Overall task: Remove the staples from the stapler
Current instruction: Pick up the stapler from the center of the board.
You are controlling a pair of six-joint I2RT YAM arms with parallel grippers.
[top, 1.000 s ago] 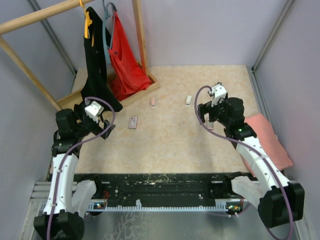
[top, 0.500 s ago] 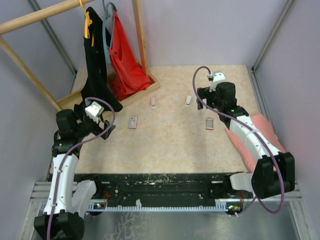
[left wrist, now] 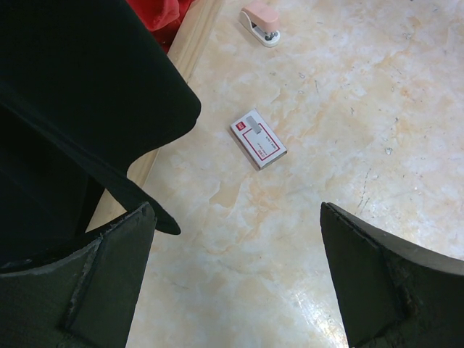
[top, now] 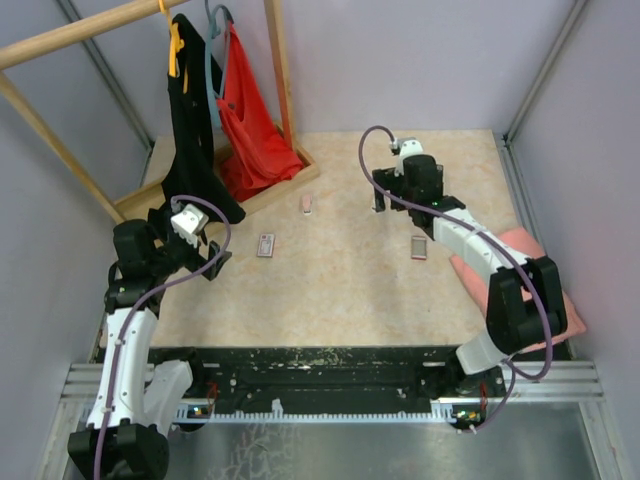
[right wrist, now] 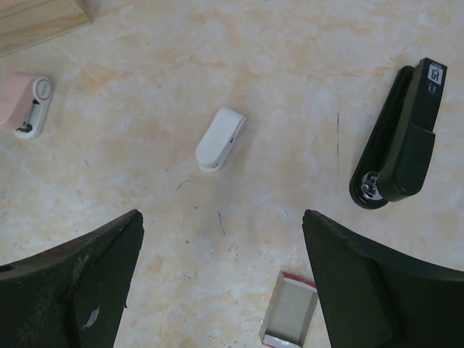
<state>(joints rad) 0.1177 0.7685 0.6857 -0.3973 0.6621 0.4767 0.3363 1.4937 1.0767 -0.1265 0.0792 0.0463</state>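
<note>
Two pincers gape, holding nothing: my right pincer (right wrist: 221, 217) hangs over the table (right wrist: 290, 58), with the closed black stapler (right wrist: 402, 141) lying flat off to its right, ready for a sideways reach. My left pincer (left wrist: 237, 210) idles above the red-and-white box (left wrist: 258, 138); no staples show.

1. The left arm (top: 125, 335) is folded close to its base, with the forearm rising steeply and the wrist bent forward and to the right.
2. The left gripper (left wrist: 239, 283) points down at a slant. Its jaws stand wide apart with nothing between them.
3. The right arm (top: 478, 252) stretches far forward from its base and leans in toward the middle, its links sharply bent at the elbow.
4. The right gripper (right wrist: 221, 290) faces down, its two dark fingers (right wrist: 80, 290) spread wide and gripping nothing.
5. A purple cable (top: 368, 140) loops up beside the right wrist.
</note>
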